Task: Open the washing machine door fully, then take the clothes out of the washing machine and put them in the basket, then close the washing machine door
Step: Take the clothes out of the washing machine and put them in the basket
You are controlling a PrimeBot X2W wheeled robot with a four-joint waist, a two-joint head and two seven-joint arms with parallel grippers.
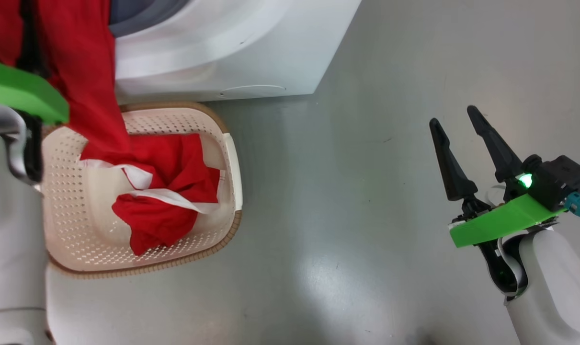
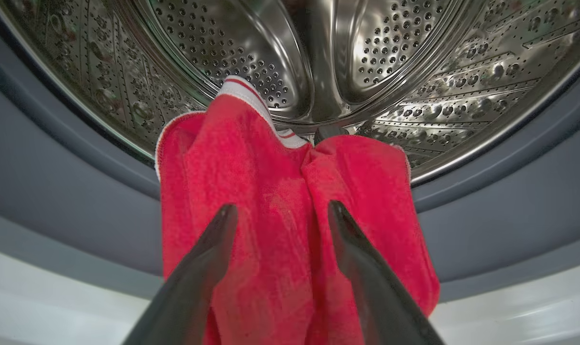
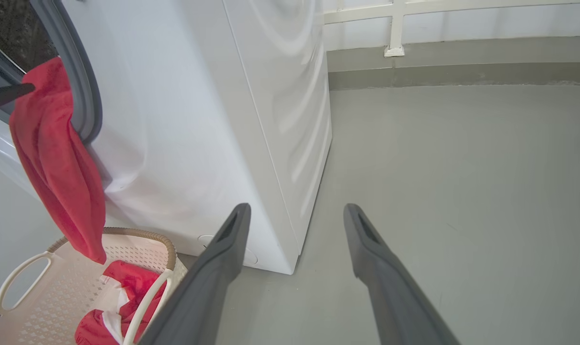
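Note:
A red garment (image 2: 270, 182) hangs out of the washing machine (image 1: 232, 52) over its grey gasket (image 2: 55, 167), its lower end trailing into the cream basket (image 1: 227, 143) in front. More red clothes (image 1: 175, 172) with white trim lie bunched inside the basket. My left gripper (image 2: 281, 208) is open at the drum mouth, its fingers close in front of the hanging garment and not closed on it. My right gripper (image 1: 452, 116) is open over bare floor to the right, holding nothing. The washing machine door is out of view.
The steel drum (image 2: 318, 57) behind the garment looks bare. My left arm's green bracket (image 1: 21, 91) and pale forearm (image 1: 7, 215) stand beside the basket's left edge. Grey floor (image 1: 366, 215) stretches right of the machine to a low wall (image 3: 462, 62).

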